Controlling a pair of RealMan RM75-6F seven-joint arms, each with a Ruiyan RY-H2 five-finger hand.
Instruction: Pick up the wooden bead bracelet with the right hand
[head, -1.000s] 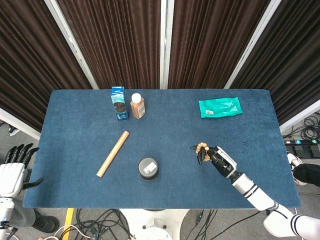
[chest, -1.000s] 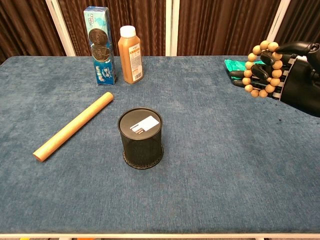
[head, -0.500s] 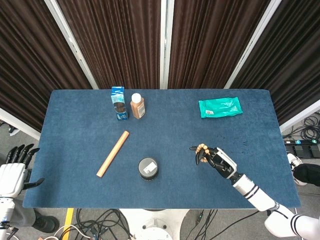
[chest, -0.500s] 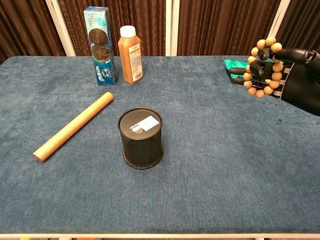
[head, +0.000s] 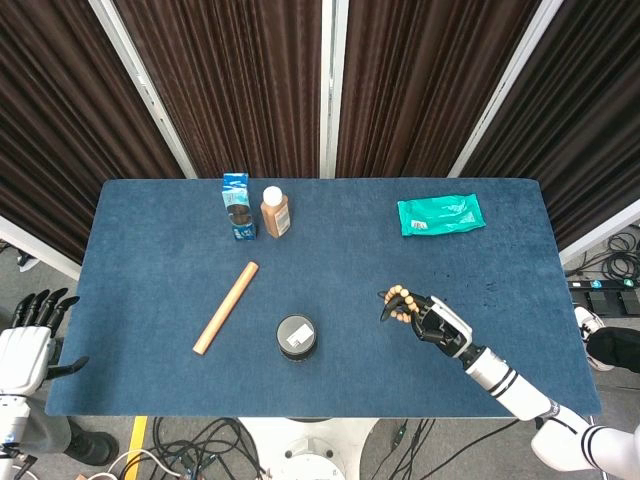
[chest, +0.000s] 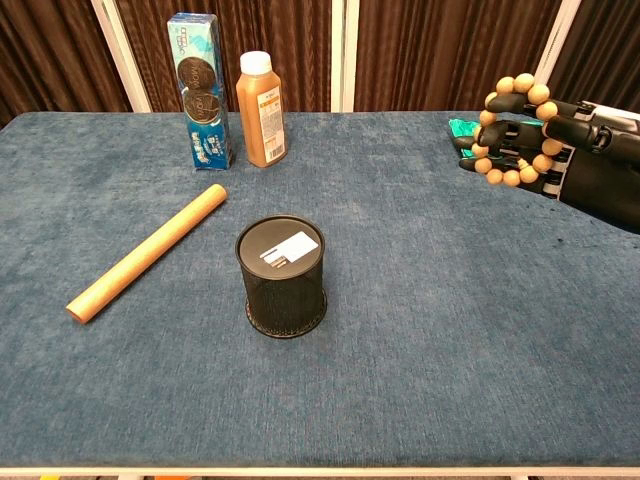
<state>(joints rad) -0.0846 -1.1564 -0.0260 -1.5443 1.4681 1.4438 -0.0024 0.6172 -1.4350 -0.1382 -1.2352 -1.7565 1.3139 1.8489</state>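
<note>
The wooden bead bracelet hangs in the air above the blue table, looped over the black fingers of my right hand at the right edge of the chest view. From the head camera the bracelet and the right hand sit right of the table's middle, toward the front. My left hand hangs off the table's left edge with its fingers spread and nothing in it.
A black mesh cup stands mid-table, with a wooden rod lying to its left. A blue cookie box and an orange bottle stand at the back. A green packet lies back right.
My right hand has shifted slightly left with the bracelet, which now hangs further over the fingers. The left hand has not moved.
</note>
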